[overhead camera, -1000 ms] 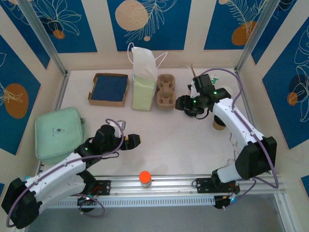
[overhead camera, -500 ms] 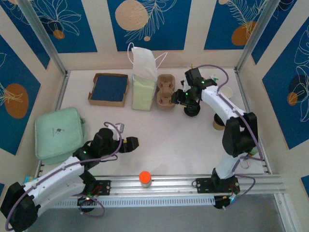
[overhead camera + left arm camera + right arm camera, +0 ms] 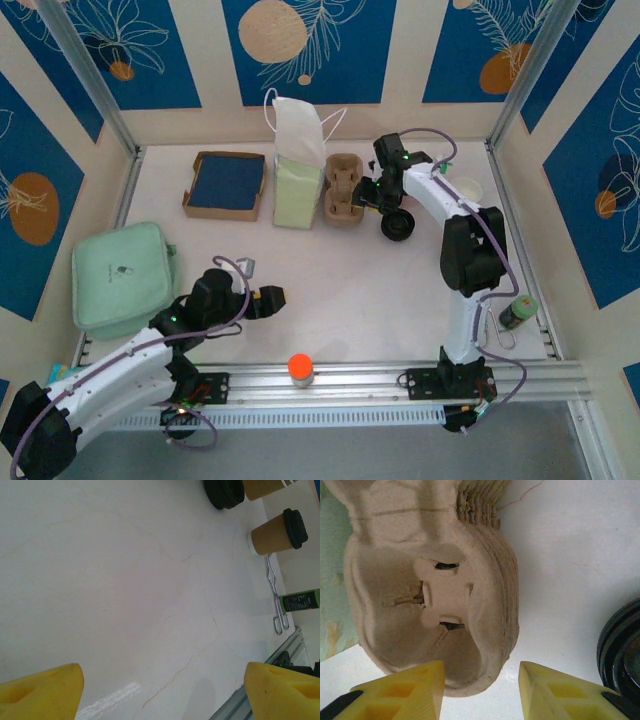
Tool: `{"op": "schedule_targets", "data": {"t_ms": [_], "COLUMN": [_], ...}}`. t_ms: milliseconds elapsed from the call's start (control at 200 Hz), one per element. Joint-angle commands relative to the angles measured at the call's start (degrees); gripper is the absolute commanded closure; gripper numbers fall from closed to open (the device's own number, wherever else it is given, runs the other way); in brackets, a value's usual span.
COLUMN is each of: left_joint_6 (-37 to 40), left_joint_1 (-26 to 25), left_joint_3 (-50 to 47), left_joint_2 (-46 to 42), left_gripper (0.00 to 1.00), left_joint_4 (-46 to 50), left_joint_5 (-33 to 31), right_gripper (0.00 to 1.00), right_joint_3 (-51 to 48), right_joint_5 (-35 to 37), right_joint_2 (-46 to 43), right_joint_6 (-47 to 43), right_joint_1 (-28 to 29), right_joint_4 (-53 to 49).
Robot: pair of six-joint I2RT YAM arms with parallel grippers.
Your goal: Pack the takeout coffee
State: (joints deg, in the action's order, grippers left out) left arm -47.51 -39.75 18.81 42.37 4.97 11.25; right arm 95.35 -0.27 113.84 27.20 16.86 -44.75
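A stack of moulded pulp cup carriers point(image 3: 343, 188) stands at the back of the table beside a pale green paper bag point(image 3: 297, 180). My right gripper point(image 3: 368, 196) is down at the carriers' right side. In the right wrist view its yellow fingers point(image 3: 405, 690) stand open astride the near rim of the top carrier point(image 3: 445, 605), with a gap on both sides. A brown coffee cup with a black lid and a stack of brown cups without a lid show in the left wrist view. My left gripper point(image 3: 270, 297) hovers open over bare table point(image 3: 162, 695), holding nothing.
A stack of black lids point(image 3: 398, 227) sits just right of the carriers. A cardboard tray with a blue inside point(image 3: 226, 184) is at the back left and a green pouch point(image 3: 122, 275) at the left. An orange-capped bottle point(image 3: 300, 369) and a green bottle point(image 3: 518, 312) stand near the front.
My right arm has swung left from above the black lids to the cup carriers, and its fingers have narrowed. The left arm has barely moved.
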Motion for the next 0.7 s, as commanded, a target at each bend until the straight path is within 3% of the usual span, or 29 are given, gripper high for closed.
{"op": "schedule_targets", "data": {"t_ms": [0,695], "left_joint_6": [0.25,0.71], "left_joint_1": [0.70,0.81], "left_joint_3": [-0.35,-0.24], "left_joint_2": [-0.78,-1.13], "left_gripper": [0.17,0.16], "left_joint_4": [-0.02,0.36], "left_joint_5": [-1.13,-1.49], "right_gripper": [0.58,0.64], "right_joint_3": [2.39,2.98], "right_joint_5": [0.36,-0.65], "right_joint_2": [0.99,2.87], "right_joint_6": [-0.48,0.08], "right_joint_1": [0.36,0.81], "right_joint_4": [-1.75,-1.13]}}
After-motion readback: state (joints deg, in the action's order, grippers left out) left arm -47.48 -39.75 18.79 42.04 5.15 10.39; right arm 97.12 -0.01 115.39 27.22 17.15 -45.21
